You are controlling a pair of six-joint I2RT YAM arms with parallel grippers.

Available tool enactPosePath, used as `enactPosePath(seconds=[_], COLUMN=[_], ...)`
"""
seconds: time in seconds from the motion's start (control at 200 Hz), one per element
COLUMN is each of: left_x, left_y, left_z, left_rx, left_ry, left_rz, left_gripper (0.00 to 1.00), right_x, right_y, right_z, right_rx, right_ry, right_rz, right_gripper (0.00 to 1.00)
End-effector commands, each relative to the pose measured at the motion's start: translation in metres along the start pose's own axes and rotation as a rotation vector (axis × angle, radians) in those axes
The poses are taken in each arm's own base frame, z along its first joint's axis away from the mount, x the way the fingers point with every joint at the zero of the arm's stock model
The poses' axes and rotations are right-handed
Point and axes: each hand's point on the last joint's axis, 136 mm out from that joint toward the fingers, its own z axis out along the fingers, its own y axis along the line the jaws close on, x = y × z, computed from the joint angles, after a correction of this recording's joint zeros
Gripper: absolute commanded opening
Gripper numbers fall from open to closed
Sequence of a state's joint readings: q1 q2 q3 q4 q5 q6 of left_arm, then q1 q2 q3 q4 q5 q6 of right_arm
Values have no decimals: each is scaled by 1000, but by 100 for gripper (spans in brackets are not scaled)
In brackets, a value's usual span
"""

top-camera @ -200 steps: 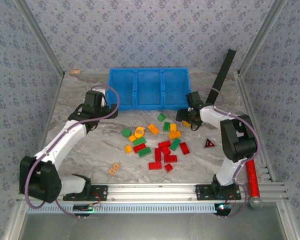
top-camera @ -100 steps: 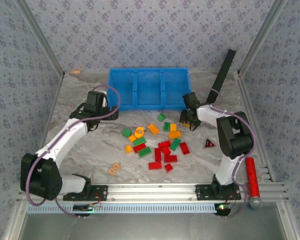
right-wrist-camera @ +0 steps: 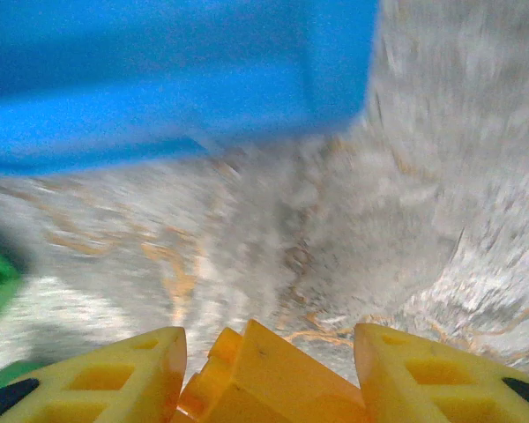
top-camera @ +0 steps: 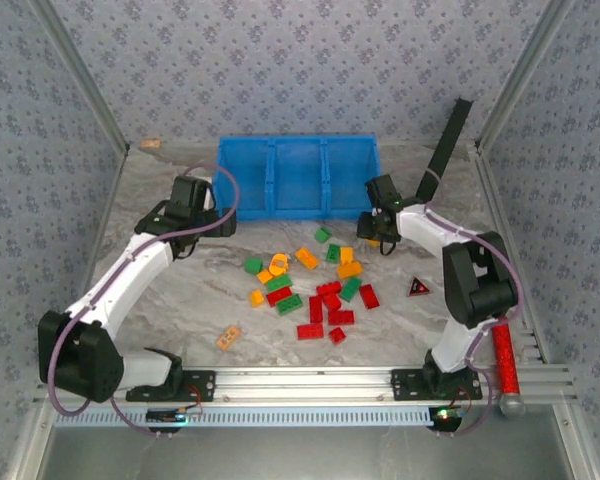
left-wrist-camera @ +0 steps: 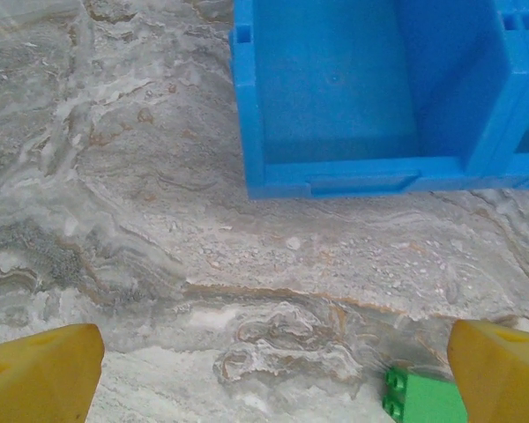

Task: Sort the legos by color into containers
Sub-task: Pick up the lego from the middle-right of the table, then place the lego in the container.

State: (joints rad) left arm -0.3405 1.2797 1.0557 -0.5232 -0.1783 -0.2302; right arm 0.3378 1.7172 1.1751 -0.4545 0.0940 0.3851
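My left gripper is hanging wide open and empty just before the left front corner of the blue bin, with a green brick beside its right finger. The loose legos are lying mid-way across the tabletop. My right gripper has just risen from them toward the bin's right front corner, clamping an orange-yellow brick, so one delivery is under way. The brick is sitting skewed, one corner pointing at the bin. I cannot tell its long axis.

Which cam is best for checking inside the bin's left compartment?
Left wrist: left compartment close and sharp, floor bare. Top external shows it small, at a slant, in the blue bin. Right wrist gives a blurred blue wall, which compartment unclear.
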Motion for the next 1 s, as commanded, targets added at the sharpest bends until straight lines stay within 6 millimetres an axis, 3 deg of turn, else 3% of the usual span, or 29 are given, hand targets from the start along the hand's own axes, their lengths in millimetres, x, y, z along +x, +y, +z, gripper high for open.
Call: enactPosePath(seconds=[0.0,0.11,0.215,0.45,0.67,0.87,0.994], left_x=[-8,-1,17,70,97,102,97], left_y=[-12,-16,-27,-51,-73,-97,-110], left_z=[-25,-33,-36,-45,-45,-29,-13], left_rx=[91,126,194,251,250,212,184], left_ry=[-39,-24,26,116,159,198,216], left_rz=[-22,-52,-93,-129,-100,9,87], left_gripper=[100,100,100,100,100,100,100], right_x=[-49,-75,-97,-134,-140,-137,-133], right_y=[11,21,33,54,63,65,66], right_z=[-37,-39,-33,10,47,60,58], right_rx=[10,4,12,28,59,43,34], right_ry=[-151,-209,-256,-264,-231,-221,-221], right_rz=[-138,-199,-241,-266,-283,-274,-275], right_gripper=[43,43,43,43,42,45,49])
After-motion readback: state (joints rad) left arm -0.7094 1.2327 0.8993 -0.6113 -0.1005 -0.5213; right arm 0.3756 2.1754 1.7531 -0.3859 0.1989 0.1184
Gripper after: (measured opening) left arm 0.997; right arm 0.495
